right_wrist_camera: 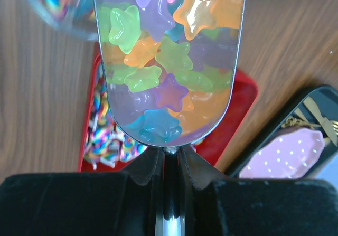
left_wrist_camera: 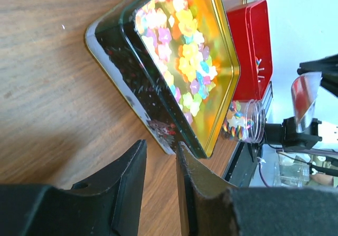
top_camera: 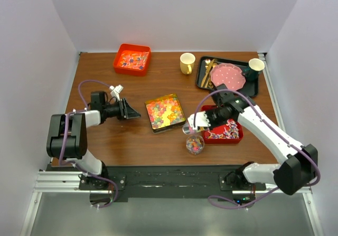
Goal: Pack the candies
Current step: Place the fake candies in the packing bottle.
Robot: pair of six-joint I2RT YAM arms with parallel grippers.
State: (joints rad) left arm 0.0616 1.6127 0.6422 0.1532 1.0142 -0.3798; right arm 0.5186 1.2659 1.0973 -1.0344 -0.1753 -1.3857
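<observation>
Clamped shut in the right gripper (right_wrist_camera: 169,159), at the bottom of the right wrist frame, one scoop (right_wrist_camera: 174,72) is held, its long axis running up-frame, heaped with star candies (right_wrist_camera: 198,11). One jar (right_wrist_camera: 53,14) lies upper left of its bowl; the right arm is nearer. The left gripper (left_wrist_camera: 161,162) is narrowly parted and empty, beside one tin (left_wrist_camera: 124,72). Four candy stores are counted: the tin, the jar, one red tray (top_camera: 240,135) and one orange tray (top_camera: 117,62).

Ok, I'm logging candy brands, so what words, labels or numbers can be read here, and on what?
No text can be read in any view.
Square tin, dark side wall: small reddish marks, too blurred to read.
Scoop and jar: no writing visible.
</observation>
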